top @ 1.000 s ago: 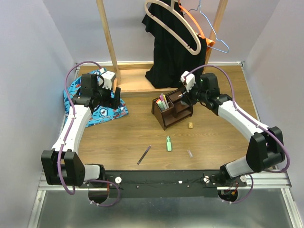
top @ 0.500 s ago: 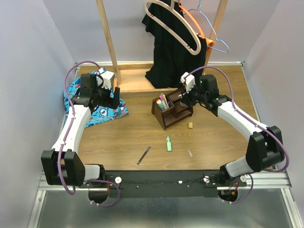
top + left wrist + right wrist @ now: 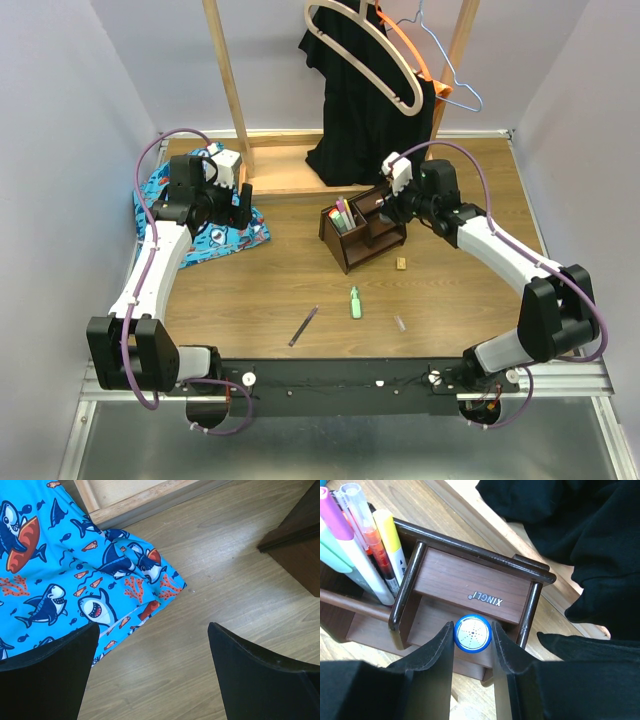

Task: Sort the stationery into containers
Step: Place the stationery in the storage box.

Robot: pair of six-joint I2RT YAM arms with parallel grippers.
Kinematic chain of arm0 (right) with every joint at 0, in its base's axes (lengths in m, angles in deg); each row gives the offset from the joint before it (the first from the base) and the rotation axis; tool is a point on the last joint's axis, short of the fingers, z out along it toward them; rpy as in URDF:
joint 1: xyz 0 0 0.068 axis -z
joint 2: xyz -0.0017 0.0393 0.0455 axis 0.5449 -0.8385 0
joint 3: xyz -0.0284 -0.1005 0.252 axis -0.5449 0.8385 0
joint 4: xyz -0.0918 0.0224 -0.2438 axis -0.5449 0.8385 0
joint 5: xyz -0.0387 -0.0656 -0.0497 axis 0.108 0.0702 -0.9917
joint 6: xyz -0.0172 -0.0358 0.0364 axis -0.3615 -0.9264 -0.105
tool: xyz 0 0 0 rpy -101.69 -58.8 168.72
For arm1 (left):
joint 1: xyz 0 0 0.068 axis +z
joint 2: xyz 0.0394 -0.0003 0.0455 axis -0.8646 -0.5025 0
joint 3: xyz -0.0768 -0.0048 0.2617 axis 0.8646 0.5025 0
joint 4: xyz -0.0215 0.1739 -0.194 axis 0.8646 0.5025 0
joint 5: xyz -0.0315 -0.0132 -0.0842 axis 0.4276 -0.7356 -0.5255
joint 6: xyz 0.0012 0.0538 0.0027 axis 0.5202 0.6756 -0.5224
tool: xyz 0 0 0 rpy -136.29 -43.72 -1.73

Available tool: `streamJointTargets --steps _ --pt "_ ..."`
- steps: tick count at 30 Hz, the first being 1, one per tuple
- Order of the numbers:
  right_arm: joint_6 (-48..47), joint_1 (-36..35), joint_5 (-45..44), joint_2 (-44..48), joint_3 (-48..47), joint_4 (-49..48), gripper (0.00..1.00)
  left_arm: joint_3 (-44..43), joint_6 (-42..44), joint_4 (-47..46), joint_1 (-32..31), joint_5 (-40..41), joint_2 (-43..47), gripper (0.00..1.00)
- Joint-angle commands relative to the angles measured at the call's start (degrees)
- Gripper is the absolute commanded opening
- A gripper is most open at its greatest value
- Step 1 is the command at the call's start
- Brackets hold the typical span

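Within right gripper (image 3: 472, 628), blue bottle (image 3: 472, 634), body hidden

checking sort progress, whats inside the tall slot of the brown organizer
A pink marker, pale green marker, orange marker and yellow marker stand in it; their lower ends are hidden behind the organizer wall.

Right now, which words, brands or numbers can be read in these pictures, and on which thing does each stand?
"XINGLI": white letters, seen upside down, on the inner wooden panel of the brown desk organizer.
Markers: any print is too small to read.
Blue bottle: only dots on its cap, no letters.
Shark cloth: pictures only, no words.
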Motion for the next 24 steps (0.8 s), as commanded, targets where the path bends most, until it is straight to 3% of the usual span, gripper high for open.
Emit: streamJointTargets --steps 1,6,11,15,24 --pt "0.93 0.41 -2.33 0.03 1.57 -0.26 0.21 0.26 -0.34 -0.61 0.53 -0.83 1.27 0.99" --pt "1.11 0.32 -2.33 0.55 1.04 0.62 0.39 0.35 -0.17 -0.61 0.53 -0.83 1.44 0.99" --pt "1.11 0.41 -2.51 0.73 0.43 1.49 0.46 0.70 -0.35 -0.87 0.61 -1.18 1.62 0.99" --pt "1.28 0.32 -2.51 1.08 -0.36 2.55 0.61 0.70 -0.43 -0.87 0.61 -1.27 1.79 0.99" --pt "2.51 0.40 -2.33 4.15 -2.47 5.97 0.67 0.70 -1.22 -1.05 0.61 -1.70 2.58 0.99"
